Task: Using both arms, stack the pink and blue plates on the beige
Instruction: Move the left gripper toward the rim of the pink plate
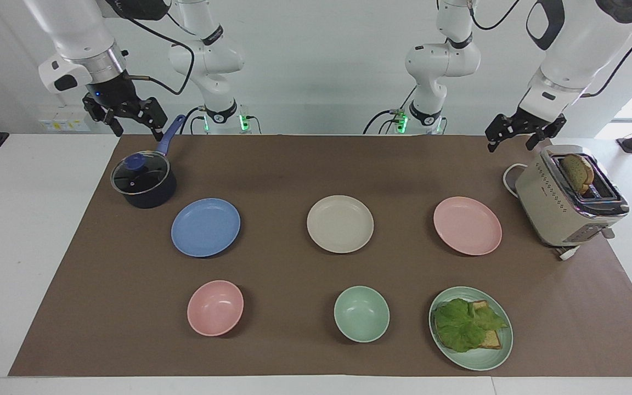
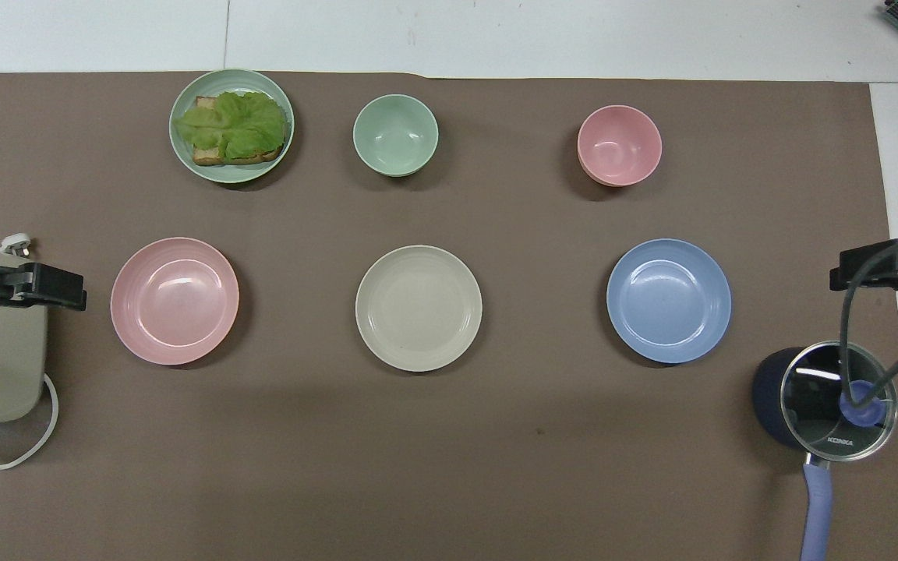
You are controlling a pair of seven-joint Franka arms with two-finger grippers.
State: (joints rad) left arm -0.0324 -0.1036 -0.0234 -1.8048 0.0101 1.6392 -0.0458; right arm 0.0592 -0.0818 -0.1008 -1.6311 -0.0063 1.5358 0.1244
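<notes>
On the brown mat, middle row: three equal plates side by side, well apart, none stacked yet.
Beige plate [image 1: 340,224]: centre of the row; bare, the stacking base.
Pink plate [image 1: 467,225]: toward the left arm's end, beside the toaster [image 1: 568,197]; flat and empty.
Blue plate [image 1: 206,227]: toward the right arm's end, a little farther from the robots than the lidded saucepan [image 1: 143,181].
Left gripper [image 1: 519,133]: fingers spread, empty, up in the air over the mat's edge by the toaster.
Right gripper [image 1: 124,115]: fingers spread, empty, raised on the side of the saucepan away from its handle; this arm waits.
Step in hand, as judged: left arm's approach to the pink plate.
Method advised: come down on the rim nearest the toaster, one finger over and one under the lip; keep clear of the toaster and its cord.
Carry: lift level, centre over beige, lower before letting go.
Order: one plate at a time, so the arms do not meet over the centre.
</notes>
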